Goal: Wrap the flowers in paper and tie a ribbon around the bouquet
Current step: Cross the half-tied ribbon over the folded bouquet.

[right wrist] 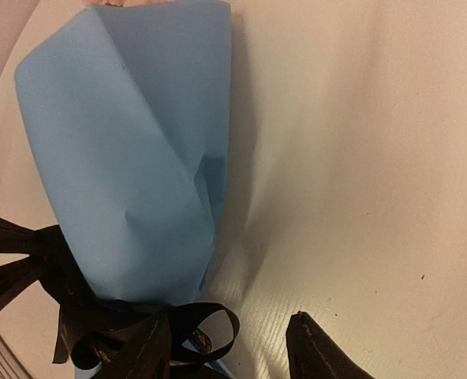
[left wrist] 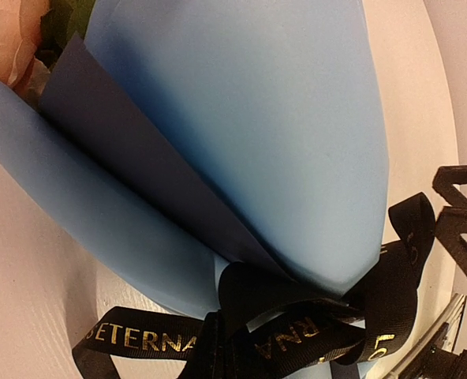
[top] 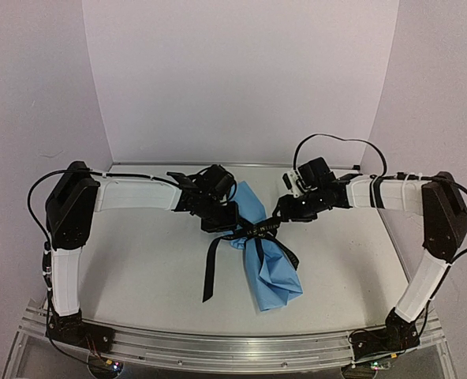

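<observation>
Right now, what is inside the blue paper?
At the open end of the paper, a pale pink rose head and some green leaf peek out. The stems and any other flowers are covered by the wrap.

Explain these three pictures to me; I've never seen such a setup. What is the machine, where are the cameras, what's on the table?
It is two robot arms bolted at the near edge of a table. The wide picture looks down from above and behind them; the other two come from a camera on each wrist. Between the arms lies a bouquet: light blue paper around flowers, tied with a black ribbon whose tails trail on the table. The left gripper is shut right at the knot; whether it pinches the ribbon is unclear. The right gripper is at the knot too; both of its fingers show, apart, so it is open.
</observation>
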### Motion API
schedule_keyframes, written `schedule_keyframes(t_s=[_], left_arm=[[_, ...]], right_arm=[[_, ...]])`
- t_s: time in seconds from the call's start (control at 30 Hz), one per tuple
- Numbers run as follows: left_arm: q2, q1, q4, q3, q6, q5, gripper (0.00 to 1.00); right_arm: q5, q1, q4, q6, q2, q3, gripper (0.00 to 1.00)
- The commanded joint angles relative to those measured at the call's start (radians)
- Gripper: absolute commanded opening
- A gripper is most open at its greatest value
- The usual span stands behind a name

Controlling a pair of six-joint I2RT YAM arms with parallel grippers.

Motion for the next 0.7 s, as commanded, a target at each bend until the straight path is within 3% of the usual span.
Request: schedule_keyframes(t_s=[0.0,0.67], left_arm=[[-0.005,0.000,0.041,0.021,0.007,0.011,0.00],[-0.009,0.002,0.042,0.010,0.003,0.007,0.00]], right_arm=[[0.034,0.004,0.006,0.047,0.040,0.062,0.53],[0.028,0.003,0.000,0.082,-0.028,-0.036,0.44]])
